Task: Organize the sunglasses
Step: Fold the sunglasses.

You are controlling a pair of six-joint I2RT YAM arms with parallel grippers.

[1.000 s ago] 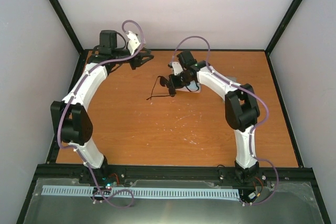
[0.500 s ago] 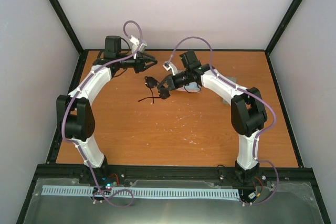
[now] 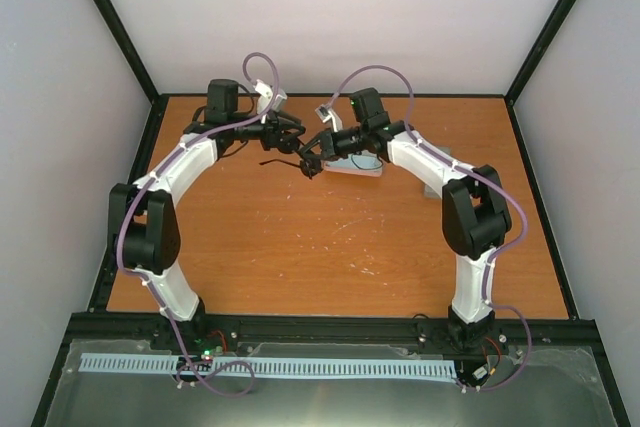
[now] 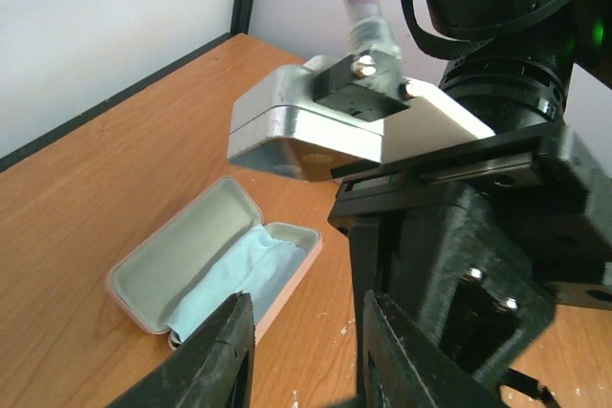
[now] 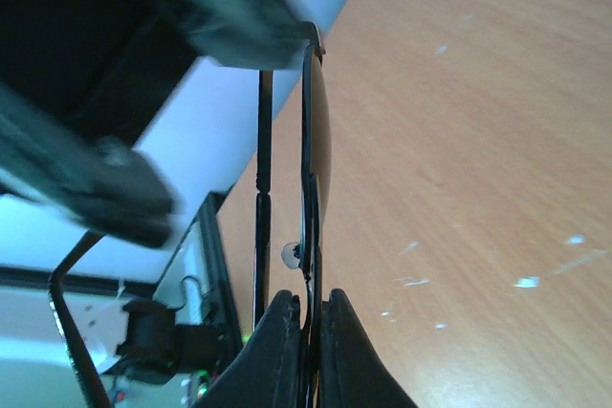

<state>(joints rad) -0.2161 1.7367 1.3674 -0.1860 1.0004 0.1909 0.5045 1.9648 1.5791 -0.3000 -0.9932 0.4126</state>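
My right gripper [image 3: 311, 161] is shut on the black sunglasses [image 3: 283, 160] and holds them off the table at the back middle. In the right wrist view its fingers [image 5: 287, 341] pinch the thin dark frame [image 5: 310, 150], which stands edge-on with one temple arm beside it. My left gripper [image 3: 293, 134] is open and empty, just left of and very close to the right gripper. In the left wrist view [image 4: 308, 341] the right arm's wrist [image 4: 469, 265] fills the right side. No reddish-brown sunglasses show.
An open pink case [image 4: 215, 269] with a pale blue cloth inside lies on the table beyond the left gripper; in the top view it lies [image 3: 360, 163] under the right arm. A grey shape [image 3: 431, 185] shows under the right forearm.
Both arms have swung toward each other at the back. The right gripper has lifted the sunglasses back and left; the left gripper has moved right to meet it.
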